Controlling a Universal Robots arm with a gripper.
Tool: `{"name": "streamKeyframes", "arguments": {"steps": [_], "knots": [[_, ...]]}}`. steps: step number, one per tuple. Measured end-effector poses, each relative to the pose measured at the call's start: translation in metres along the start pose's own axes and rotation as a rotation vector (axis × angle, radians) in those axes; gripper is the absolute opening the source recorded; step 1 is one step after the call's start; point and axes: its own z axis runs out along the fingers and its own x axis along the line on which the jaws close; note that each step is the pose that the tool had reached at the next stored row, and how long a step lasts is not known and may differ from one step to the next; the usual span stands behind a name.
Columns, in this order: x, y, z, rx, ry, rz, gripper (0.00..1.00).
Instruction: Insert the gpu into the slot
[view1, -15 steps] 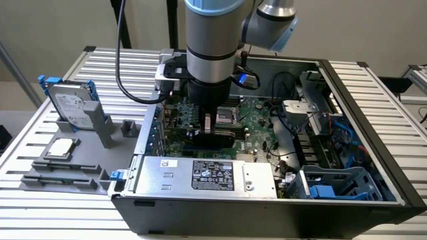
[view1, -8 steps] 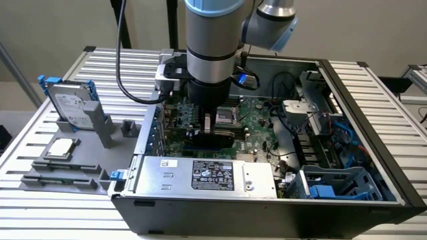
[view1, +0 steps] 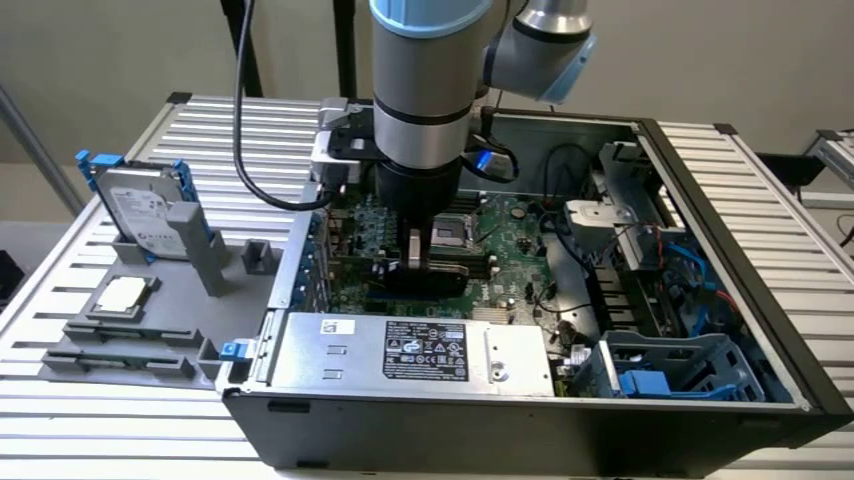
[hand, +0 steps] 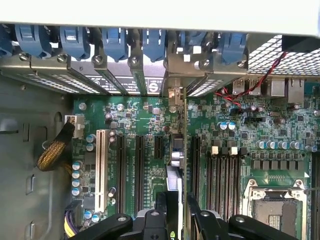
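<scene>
The gripper (view1: 419, 262) is clenched on the gpu (view1: 430, 280), its fingers (hand: 196, 212) pinching the card edge-down inside the computer case (view1: 534, 440), over the middle of the green motherboard (hand: 125, 115). The slot (hand: 173, 177) lies just beside the card's lower edge. The step in hand appears to be alignment for insertion. Seating calls for the card's edge parallel to the slot and a straight push; whether the contacts have entered cannot be told.

One arm (view1: 424, 90), one gpu (view1: 435, 282), one motherboard (view1: 518, 238), one silver power-supply box (view1: 400, 350) — and one hard drive (view1: 140, 215).
</scene>
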Motion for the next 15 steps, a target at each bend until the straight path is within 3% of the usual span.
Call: {"name": "streamKeyframes", "arguments": {"steps": [12,13,15], "knots": [[0.0004,0.0,0.008,-0.0003,0.0001,0.0,0.26],[0.0,-0.0003,0.0097,0.0021,-0.0044,-0.001,0.27],[0.0003,-0.0001,0.0085,-0.0005,-0.0011,0.0,0.27]]}}
